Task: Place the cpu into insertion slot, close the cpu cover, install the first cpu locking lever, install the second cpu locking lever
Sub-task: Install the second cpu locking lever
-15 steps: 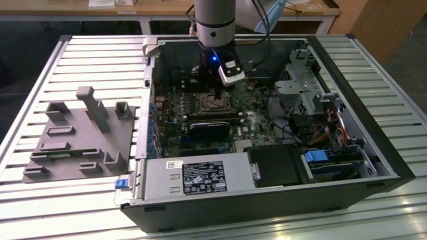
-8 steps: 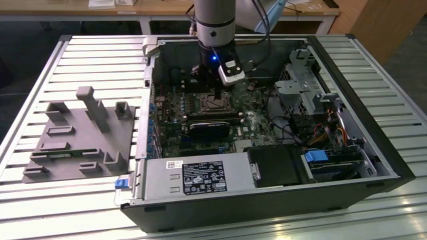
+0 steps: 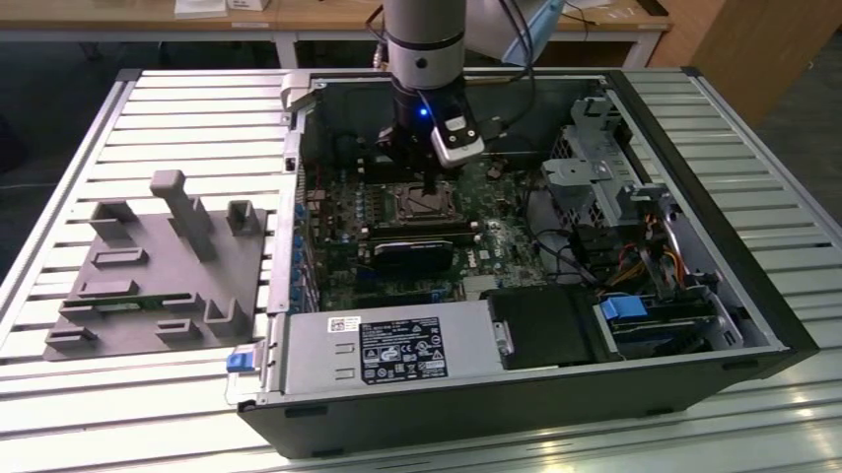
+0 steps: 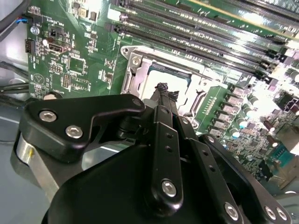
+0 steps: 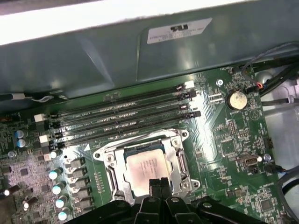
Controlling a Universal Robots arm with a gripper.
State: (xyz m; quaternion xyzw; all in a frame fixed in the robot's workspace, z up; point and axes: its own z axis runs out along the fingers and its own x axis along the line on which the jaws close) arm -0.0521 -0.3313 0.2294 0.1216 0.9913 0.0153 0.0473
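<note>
Open PC case (image 3: 736, 296) on slatted desk (image 3: 145, 118). Cpu (image 5: 145, 167) sits in insertion slot (image 5: 110, 171), cpu cover (image 5: 174, 150) down around it. Pincer (image 5: 159, 183) narrow, tips together, holding nothing, just over cpu edge, hiding part of it.
</note>
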